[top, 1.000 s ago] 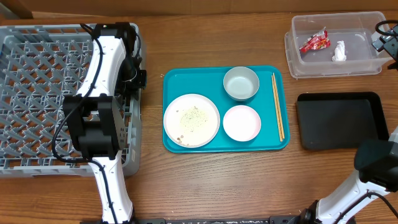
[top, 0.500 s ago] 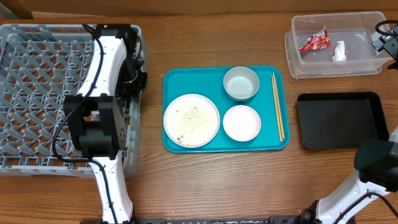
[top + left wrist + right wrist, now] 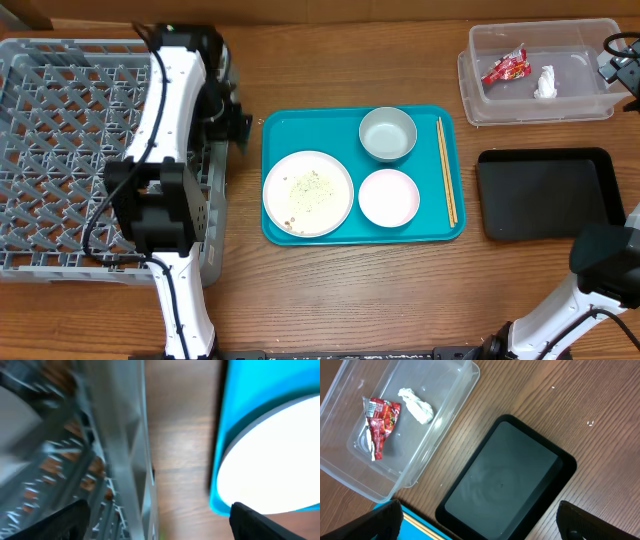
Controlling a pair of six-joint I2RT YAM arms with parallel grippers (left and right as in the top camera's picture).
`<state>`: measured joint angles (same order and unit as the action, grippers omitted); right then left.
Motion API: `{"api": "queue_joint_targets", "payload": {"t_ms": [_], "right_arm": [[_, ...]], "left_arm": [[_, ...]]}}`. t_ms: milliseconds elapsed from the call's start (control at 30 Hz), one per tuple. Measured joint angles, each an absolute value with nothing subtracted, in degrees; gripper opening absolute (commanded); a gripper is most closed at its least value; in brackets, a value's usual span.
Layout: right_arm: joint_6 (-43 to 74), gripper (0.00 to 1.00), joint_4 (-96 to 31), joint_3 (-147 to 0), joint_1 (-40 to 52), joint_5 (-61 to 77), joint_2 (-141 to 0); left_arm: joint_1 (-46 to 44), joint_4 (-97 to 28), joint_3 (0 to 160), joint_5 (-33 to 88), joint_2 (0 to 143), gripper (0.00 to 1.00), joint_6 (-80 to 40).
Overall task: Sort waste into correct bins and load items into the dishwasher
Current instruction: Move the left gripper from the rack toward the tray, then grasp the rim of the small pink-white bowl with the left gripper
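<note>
**A:** What of the left pincer (image 3: 159,527)?
**B:** Fingers wide apart and empty. It sits at the outer wall of the grey lattice rack (image 3: 115,435), near the teal tray (image 3: 240,410). The view is blurred.
**A:** And the right pincer (image 3: 480,529)?
**B:** Spread too, holding nothing, its tips cut off at the frame edge. It is above the clear tub (image 3: 447,435), which holds the crinkled red wrapper (image 3: 380,422) and crumpled tissue (image 3: 417,406), beside the smooth black tray (image 3: 505,480).

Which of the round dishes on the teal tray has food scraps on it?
The large white plate on the tray's left, speckled with scraps. The small white dish beside it and the pale grey bowl look clean.
</note>
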<state>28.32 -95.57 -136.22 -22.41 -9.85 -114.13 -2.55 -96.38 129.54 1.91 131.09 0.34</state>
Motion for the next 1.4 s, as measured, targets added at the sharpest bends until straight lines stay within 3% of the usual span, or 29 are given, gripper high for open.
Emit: {"api": "queue_joint_targets", "payload": {"t_ms": [167, 267, 400, 633, 800, 1067, 1233, 1400], "right_arm": [[28.3, 1.00, -95.6, -136.2, -22.4, -9.8, -114.1], [28.3, 1.00, -95.5, -136.2, -22.4, -9.8, -114.1], [28.3, 1.00, -95.5, -136.2, -22.4, -9.9, -114.1], [28.3, 1.00, -95.6, -136.2, -22.4, -9.9, -114.1], [28.3, 1.00, -95.5, -136.2, -22.4, -9.8, -114.1], [28.3, 1.00, -95.5, -136.2, -22.4, -9.8, -114.1], [28.3, 1.00, -95.6, -136.2, -22.4, -9.9, -114.1], [28.3, 1.00, -95.5, -136.2, -22.4, -9.9, -114.1]], "left_arm": [[-2.5, -96.6, 139.8, 7.8, 130.7, 0.88, -0.1], [-2.6, -96.5, 142.9, 14.0, 129.9, 0.80, -0.5], [-3.6, -96.6, 143.6, 22.4, 127.4, 0.81, -0.4], [-14.4, -96.5, 143.1, 27.2, 126.0, 0.78, -0.4], [-27.4, -94.2, 137.6, 24.3, 126.0, 0.76, -1.0], [-46.1, -80.1, 125.9, 12.1, 126.0, 0.69, -8.2], [-51.7, -71.9, 118.3, 3.2, 126.0, 0.63, -11.7], [-53.5, -65.6, 112.6, -0.3, 126.0, 0.50, -13.1]]}}
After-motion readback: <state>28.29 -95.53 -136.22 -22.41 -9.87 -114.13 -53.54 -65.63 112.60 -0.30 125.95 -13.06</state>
